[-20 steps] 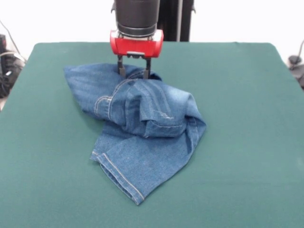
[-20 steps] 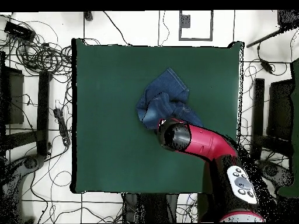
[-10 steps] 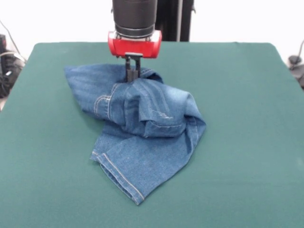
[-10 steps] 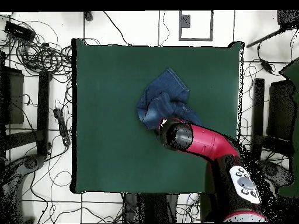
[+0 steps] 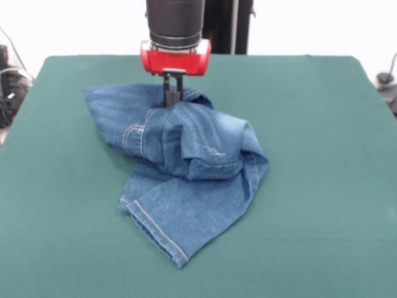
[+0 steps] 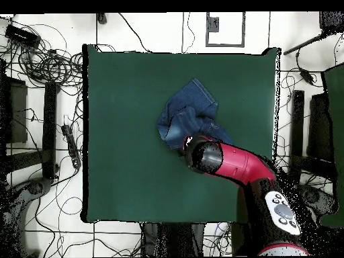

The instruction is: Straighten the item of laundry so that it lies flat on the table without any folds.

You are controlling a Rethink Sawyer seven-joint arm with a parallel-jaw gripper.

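Gripper [image 5: 173,94]: fingers pressed together, pinching a raised fold at the far edge of the jeans.
Arm [image 6: 235,164]: red and black, covering the near-base part of the jeans in the overhead view.
Jeans [image 5: 186,167]: blue denim, crumpled in a heap near the table's middle, folded over themselves; one leg spread toward the camera in the front view, pale-stitched hem at its end.
Table [image 5: 322,186]: dark green cloth; jeans well apart from every edge.
Containers: none seen.
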